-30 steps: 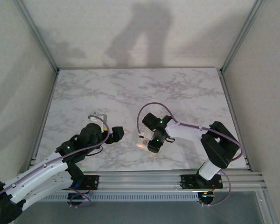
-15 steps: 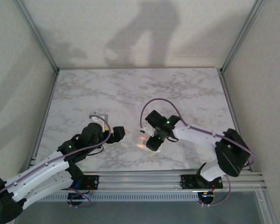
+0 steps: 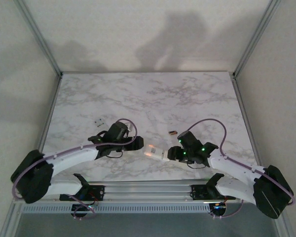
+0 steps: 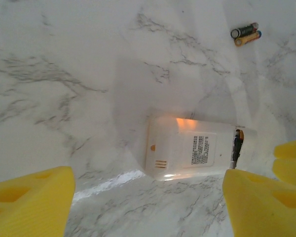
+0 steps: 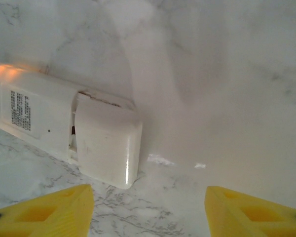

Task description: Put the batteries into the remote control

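Looking from above, the remote control (image 3: 156, 150) lies between your spread left pincer (image 3: 136, 143) and spread right pincer (image 3: 171, 154), with the batteries (image 3: 173, 132) just beyond. Left wrist: brace the end near the label (image 4: 203, 150). Right wrist: slide the half-off cover (image 5: 106, 143) away squarely.

I see a grey-veined white marble tabletop (image 3: 138, 98) boxed by plain pale walls (image 3: 148, 29), aluminium posts (image 3: 37, 37) at the back corners.

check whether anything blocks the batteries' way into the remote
Yes: a white plastic battery cover sits askew over the compartment end of the white remote control, lying label side up. Bare marble table lies between it and the two small dark and orange cylindrical batteries.
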`<state>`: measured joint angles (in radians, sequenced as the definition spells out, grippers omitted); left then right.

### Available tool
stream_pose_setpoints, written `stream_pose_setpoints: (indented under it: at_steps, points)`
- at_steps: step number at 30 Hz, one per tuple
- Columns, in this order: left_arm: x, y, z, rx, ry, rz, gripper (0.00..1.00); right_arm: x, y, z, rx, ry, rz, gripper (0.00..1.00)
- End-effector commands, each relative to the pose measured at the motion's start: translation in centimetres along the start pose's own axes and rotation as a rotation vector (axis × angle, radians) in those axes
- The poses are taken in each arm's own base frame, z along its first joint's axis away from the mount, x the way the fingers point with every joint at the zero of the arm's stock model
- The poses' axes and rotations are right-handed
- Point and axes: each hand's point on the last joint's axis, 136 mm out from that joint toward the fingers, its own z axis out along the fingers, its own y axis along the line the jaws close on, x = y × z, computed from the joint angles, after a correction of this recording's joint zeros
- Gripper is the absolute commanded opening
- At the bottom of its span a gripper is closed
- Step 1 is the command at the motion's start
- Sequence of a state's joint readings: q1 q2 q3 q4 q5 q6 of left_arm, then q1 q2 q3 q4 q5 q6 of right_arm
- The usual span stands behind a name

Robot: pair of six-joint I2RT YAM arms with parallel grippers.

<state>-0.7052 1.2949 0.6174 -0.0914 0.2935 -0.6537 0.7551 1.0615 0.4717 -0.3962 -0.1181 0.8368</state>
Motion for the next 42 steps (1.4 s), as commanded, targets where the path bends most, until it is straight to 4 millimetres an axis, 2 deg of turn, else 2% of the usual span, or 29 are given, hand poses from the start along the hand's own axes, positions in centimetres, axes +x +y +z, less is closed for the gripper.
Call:
stream_pose_setpoints:
  at_steps: [1, 4, 7, 11, 13, 23, 27, 32, 36, 42]
  points:
    - [-0.6, -2.3, 0.6, 0.082, 0.024, 0.052, 0.77, -1.3, 3.1, 0.0, -0.147, -0.036, 0.09, 0.59]
    - [-0.2, -2.3, 1.7, 0.069, 0.07, 0.067, 0.74, -1.2, 2.7, 0.8, -0.125, -0.019, 0.094, 0.51]
    - [0.4, -2.4, 2.5, 0.062, 0.1, 0.083, 0.69, -1.2, 2.5, 1.5, -0.106, -0.005, 0.093, 0.48]
    - [1.2, -2.1, 3.4, 0.043, 0.133, 0.096, 0.65, -1.1, 0.5, 1.8, 0.005, -0.011, 0.102, 0.44]
    - [1.8, -1.9, 3.8, 0.026, 0.152, 0.106, 0.63, -1.2, 0.1, 1.8, 0.03, -0.011, 0.096, 0.43]
    - [3.5, -2.2, 5.4, 0.007, 0.211, 0.146, 0.59, -1.5, 0.6, 2.7, 0.047, 0.014, 0.094, 0.41]
    - [4.0, -1.3, 5.8, -0.03, 0.226, 0.161, 0.57, -1.9, -0.3, 2.7, 0.116, 0.005, 0.114, 0.39]
    - [4.6, -0.6, 6.1, -0.059, 0.236, 0.176, 0.55, -2.5, 0.0, 2.7, 0.126, -0.009, 0.121, 0.39]
    - [5.0, -0.5, 6.5, -0.056, 0.241, 0.181, 0.54, -3.3, 2.4, 2.5, 0.03, -0.011, 0.09, 0.43]
    - [5.3, -0.7, 6.6, -0.04, 0.24, 0.18, 0.53, -3.6, 3.0, 1.1, 0.02, -0.026, 0.038, 0.61]
